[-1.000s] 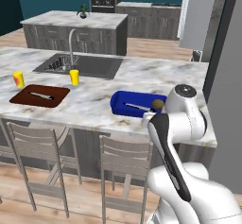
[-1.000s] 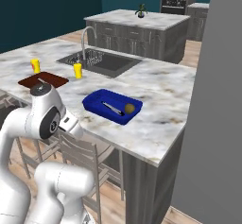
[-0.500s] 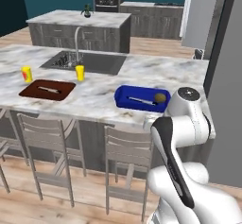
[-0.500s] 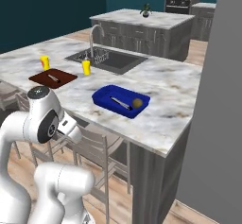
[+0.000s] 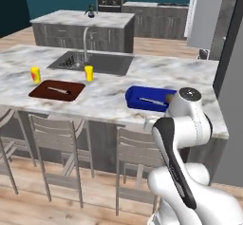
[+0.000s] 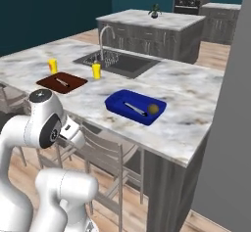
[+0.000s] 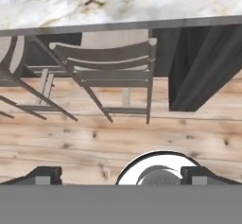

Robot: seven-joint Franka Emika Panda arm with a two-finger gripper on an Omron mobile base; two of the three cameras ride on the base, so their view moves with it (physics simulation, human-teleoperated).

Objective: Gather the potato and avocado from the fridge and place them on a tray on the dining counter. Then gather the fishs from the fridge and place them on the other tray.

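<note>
The gripper [image 7: 121,173] was wide open and empty, aimed down at a stool [image 7: 106,69]. The blue tray [image 6: 135,106] sat on the dining counter [image 6: 191,123] holding a small yellowish item, the reddish-brown tray [image 6: 62,81] well apart from it. Judged best: drive clear of the stools before reaching into the fridge.

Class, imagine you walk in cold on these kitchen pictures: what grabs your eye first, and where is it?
The bright blue tray near the marbled dining counter's front edge, holding a small yellowish round thing and a thin grey one. Left of it lies the other tray, reddish-brown, between two yellow cups by the sink.
</note>
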